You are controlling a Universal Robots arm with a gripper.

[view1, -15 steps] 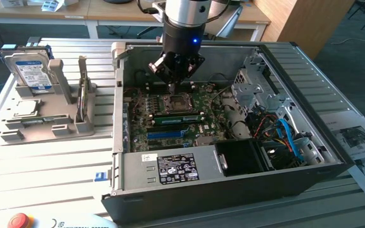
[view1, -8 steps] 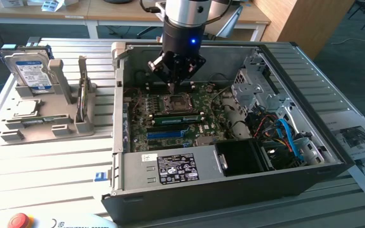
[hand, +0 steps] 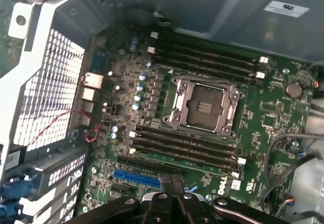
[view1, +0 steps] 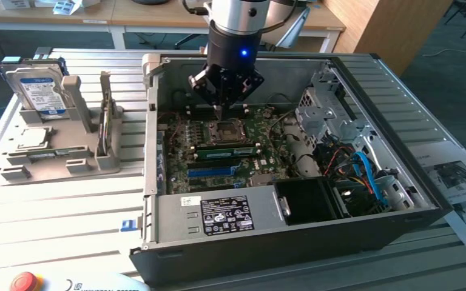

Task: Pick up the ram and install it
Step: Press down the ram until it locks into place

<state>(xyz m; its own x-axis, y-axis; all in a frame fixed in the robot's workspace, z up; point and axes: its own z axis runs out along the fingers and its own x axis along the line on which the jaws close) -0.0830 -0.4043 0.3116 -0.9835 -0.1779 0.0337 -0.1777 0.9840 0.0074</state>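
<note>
Shut pincer point(view1: 219, 111) — above motherboard point(view1: 225, 148)

green motherboard point(hand: 263, 117), blue slot point(hand: 136, 179) (end effector point(hand: 170, 186) seemingly black).

Slatted metal table point(view1: 71, 206), open computer case point(view1: 298, 239), grey parts holder point(view1: 79, 151), printed sheets point(view1: 460, 182) on it

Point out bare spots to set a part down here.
Free: slatted table between the grey fixture and the computer case. Crowded: the motherboard under the gripper; cables by the drive cage.
</note>
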